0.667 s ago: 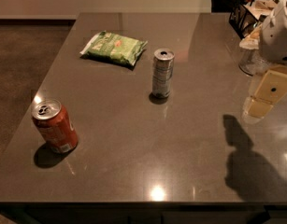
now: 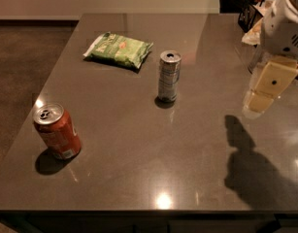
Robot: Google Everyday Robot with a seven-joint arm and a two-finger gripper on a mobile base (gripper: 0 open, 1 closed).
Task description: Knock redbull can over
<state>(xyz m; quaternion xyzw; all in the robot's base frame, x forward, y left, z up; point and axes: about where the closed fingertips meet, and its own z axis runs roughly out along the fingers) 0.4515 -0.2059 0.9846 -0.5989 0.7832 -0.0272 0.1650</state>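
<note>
The redbull can (image 2: 168,76), slim, silver and blue with a silver top, stands upright near the middle of the dark table (image 2: 139,149). My gripper (image 2: 259,101), cream-coloured on a white arm, hangs above the table's right side. It is well to the right of the can and apart from it, and its shadow falls on the table below it.
A wider orange-red soda can (image 2: 57,131) stands upright near the front left edge. A green snack bag (image 2: 119,49) lies at the back left of the redbull can. Dark objects (image 2: 250,18) sit at the far right corner behind the arm.
My gripper has shifted slightly left and up, toward the redbull can. The cans and the bag have not moved.
</note>
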